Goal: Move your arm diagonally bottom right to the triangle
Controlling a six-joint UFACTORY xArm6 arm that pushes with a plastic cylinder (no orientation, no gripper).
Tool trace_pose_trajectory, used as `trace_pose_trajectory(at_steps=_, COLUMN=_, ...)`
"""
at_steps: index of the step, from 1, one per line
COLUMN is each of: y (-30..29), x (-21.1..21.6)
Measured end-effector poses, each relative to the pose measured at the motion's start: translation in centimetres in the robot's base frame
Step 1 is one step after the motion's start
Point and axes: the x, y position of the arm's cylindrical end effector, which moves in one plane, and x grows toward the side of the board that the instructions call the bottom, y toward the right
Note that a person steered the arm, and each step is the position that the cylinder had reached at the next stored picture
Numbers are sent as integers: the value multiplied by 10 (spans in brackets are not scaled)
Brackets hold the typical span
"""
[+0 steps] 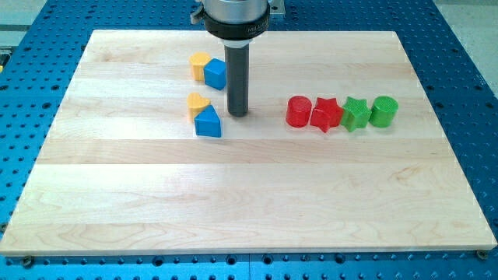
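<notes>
desk (249, 202): near half bare, room to run.
blue triangle (208, 123): left of centre, touching the yellow block (198, 103) behind it.
my tip (237, 113): just right of the triangle, apart from it. No gripper on this rig, bare rod, holds nothing.
step: you're up-right of target; go down-left in a short slide, don't clip it.
far: blue cube (215, 73) and a second yellow block (199, 65), stay off.
right row: red cylinder (298, 111) onward, well apart.

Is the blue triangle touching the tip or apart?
Apart. A strip of bare board shows between the blue triangle and my tip, which sits to its upper right.
</notes>
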Motion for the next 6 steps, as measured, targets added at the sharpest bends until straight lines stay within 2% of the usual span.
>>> trace_pose_trajectory(at_steps=3, y=2, x=4)
trace_pose_trajectory(at_steps=4, y=21, x=62)
trace_pose_trajectory(at_steps=5, y=20, x=102)
trace_pose_trajectory(at_steps=6, y=-11, x=68)
